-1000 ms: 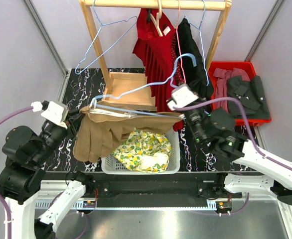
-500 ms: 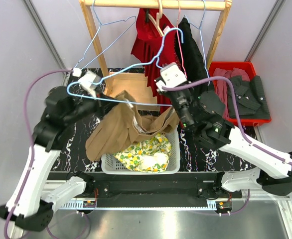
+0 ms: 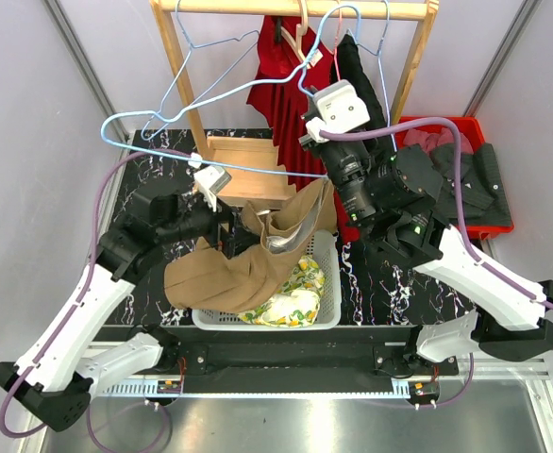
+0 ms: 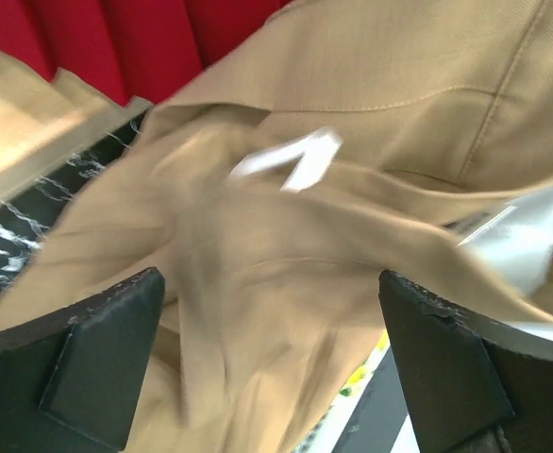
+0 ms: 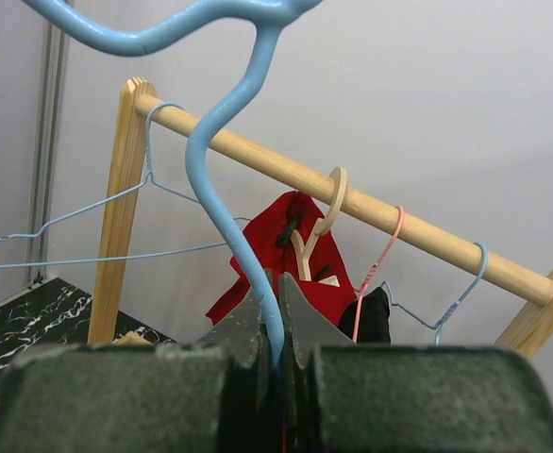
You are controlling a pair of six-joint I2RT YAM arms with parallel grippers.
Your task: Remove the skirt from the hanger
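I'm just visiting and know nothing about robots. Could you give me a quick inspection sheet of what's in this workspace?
Surface: black marbled table, white veins.
Job's things: tan skirt still hanging by one corner from the blue hanger, bunched over the white basket's rim.
Clutter: floral cloth in the basket; wooden box; red bin of dark clothes.
Grippers: right gripper shut on the hanger's neck, held high; left gripper open against the skirt.
Cables: purple cable looping from each wrist.
Surroundings: wooden rack with red dress, black garment; grey walls.

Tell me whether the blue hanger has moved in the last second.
Yes. The blue hanger has risen up and back from above the basket; its hook now lies by the wooden rail.
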